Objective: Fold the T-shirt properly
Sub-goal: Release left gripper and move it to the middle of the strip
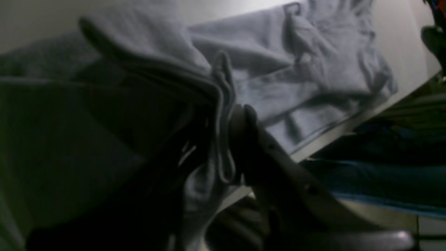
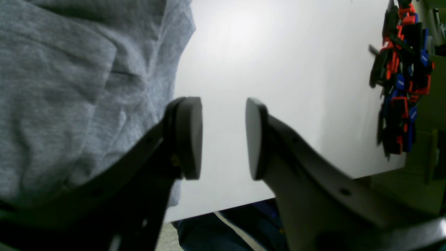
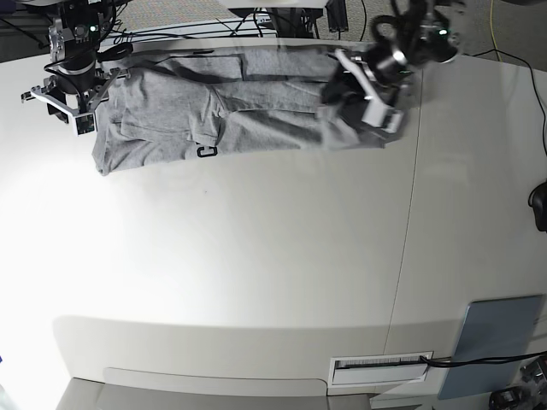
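The grey T-shirt (image 3: 239, 111) lies stretched along the far edge of the white table (image 3: 256, 256), with a bit of black lettering showing at its near hem. My left gripper (image 3: 363, 107) is at the shirt's right end in the base view. In the left wrist view the left gripper (image 1: 226, 139) is shut on a bunch of folded T-shirt (image 1: 313, 69) hem; one finger is buried under cloth. My right gripper (image 2: 223, 139) stands open over bare table just beside the T-shirt (image 2: 52, 87), with nothing between its pads. It sits at the shirt's left end, the right gripper (image 3: 68, 109) by the table's back edge.
A tangle of red, blue and black parts (image 2: 400, 80) hangs past the table's edge in the right wrist view. A blue-grey pad (image 3: 496, 346) lies at the front right corner. A seam (image 3: 414, 213) runs down the table. Cables crowd the floor behind the far edge.
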### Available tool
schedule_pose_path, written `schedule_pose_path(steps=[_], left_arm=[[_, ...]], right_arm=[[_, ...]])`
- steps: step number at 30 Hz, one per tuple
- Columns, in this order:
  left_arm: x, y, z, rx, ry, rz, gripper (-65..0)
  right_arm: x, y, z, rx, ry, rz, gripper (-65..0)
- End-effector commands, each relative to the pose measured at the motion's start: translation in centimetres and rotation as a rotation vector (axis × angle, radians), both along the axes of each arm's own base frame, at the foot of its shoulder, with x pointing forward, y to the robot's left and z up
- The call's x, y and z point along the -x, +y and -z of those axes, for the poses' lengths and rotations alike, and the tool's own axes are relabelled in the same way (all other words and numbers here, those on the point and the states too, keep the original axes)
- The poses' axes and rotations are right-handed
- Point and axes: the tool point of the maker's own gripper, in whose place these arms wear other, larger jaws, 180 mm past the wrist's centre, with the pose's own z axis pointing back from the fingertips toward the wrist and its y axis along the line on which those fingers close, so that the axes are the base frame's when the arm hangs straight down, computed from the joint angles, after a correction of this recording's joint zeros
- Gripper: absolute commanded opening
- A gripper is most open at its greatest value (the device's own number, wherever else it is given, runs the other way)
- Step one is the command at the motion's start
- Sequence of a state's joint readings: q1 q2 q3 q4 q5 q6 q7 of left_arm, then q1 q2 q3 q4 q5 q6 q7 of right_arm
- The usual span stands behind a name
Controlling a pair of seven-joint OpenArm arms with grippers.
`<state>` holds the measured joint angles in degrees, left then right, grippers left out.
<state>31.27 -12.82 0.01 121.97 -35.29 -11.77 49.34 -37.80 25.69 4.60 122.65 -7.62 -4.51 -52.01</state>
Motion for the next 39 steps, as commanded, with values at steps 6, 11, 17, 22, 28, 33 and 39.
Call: schedule_pose_path(steps=[6, 11, 17, 22, 28, 33, 39], left_arm=[[-1.6, -4.1, -1.7, 0.031, -0.059, 0.021, -65.0], [-2.3, -6.5, -1.6, 0.049, -0.054, 0.041, -65.0], [-1.4, -8.7, -1.1, 0.069, -0.034, 0.108, -65.0], [-1.7, -9.1, -0.2, 0.059, -0.021, 0.123, -65.0], [-2.5, -10.3, -1.7, 0.123, -0.064, 0.130, -58.9], [-2.5, -12.7, -4.3, 0.226, -0.140, 0.220, -29.8], [-3.9, -13.8, -6.4, 0.265, -0.214, 0.240, -27.4]], right_arm=[[-0.6, -0.1, -1.1, 0.024, -0.038, -0.018, -43.8], [-0.6, -0.1, -1.1, 0.024, -0.037, -0.017, -43.8], [-0.6, -0.1, -1.1, 0.024, -0.038, -0.018, -43.8], [-0.6, -0.2, -1.1, 0.025, -0.038, -0.017, -43.8], [-0.6, -0.1, -1.1, 0.024, -0.039, -0.018, -43.8], [-0.6, -0.1, -1.1, 0.024, -0.038, -0.017, -43.8], [-0.6, -0.2, -1.1, 0.025, -0.035, -0.015, -43.8]])
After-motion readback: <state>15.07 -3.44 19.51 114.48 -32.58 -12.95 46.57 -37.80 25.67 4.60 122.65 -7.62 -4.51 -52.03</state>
